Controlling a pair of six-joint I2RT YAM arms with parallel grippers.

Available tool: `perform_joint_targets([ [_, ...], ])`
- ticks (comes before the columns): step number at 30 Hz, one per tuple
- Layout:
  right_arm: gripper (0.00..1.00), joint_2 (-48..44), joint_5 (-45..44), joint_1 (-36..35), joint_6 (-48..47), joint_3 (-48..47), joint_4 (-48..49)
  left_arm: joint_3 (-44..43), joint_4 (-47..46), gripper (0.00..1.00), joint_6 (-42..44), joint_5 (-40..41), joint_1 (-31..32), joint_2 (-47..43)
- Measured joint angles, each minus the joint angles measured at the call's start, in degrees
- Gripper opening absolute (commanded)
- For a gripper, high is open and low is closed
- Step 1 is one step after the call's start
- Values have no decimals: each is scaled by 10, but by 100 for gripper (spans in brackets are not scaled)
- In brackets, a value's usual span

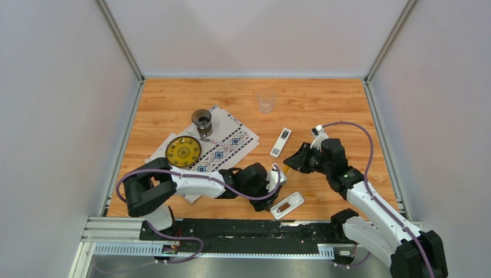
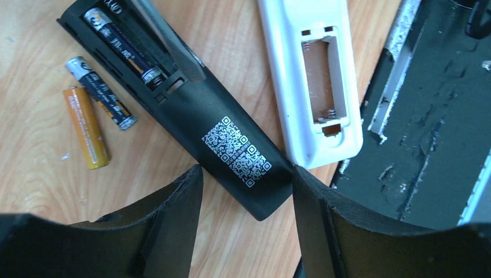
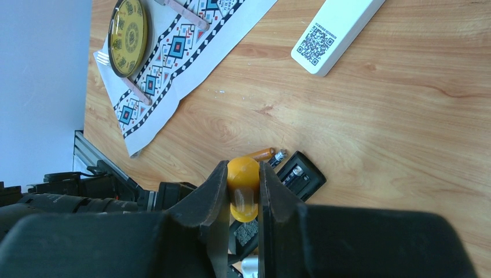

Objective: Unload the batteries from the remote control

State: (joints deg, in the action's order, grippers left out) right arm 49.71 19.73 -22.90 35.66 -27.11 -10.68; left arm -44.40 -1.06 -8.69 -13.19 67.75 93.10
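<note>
There are three long plastic remote controls: one black remote control (image 2: 231,145), one open-backed white remote control (image 2: 312,87) and one far white remote control (image 1: 281,142). Four tiny round batteries show: two orange batteries (image 2: 85,127), one loose dark battery (image 2: 101,92) and one dark battery inside the black one (image 2: 121,43). There is one clear glass cup (image 1: 266,103), one dark round cup (image 1: 201,121), one yellow round plate (image 1: 183,151), one patterned cloth (image 1: 234,142) and one orange-handled screwdriver (image 3: 243,179).

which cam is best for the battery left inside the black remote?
Left wrist: the battery lies full-length in the black remote's open bay, label readable. Right wrist shows only its end, small. Top external: too small to tell.
</note>
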Motion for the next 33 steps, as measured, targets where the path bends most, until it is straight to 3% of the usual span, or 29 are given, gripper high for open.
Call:
perform_joint_targets([
  [22, 0, 37, -12, 2, -12, 0, 0, -2, -28, 63, -16, -72, 0, 17],
  [33, 0, 44, -24, 2, -19, 0, 1, 62, -67, 61, -47, -68, -47, -36],
])
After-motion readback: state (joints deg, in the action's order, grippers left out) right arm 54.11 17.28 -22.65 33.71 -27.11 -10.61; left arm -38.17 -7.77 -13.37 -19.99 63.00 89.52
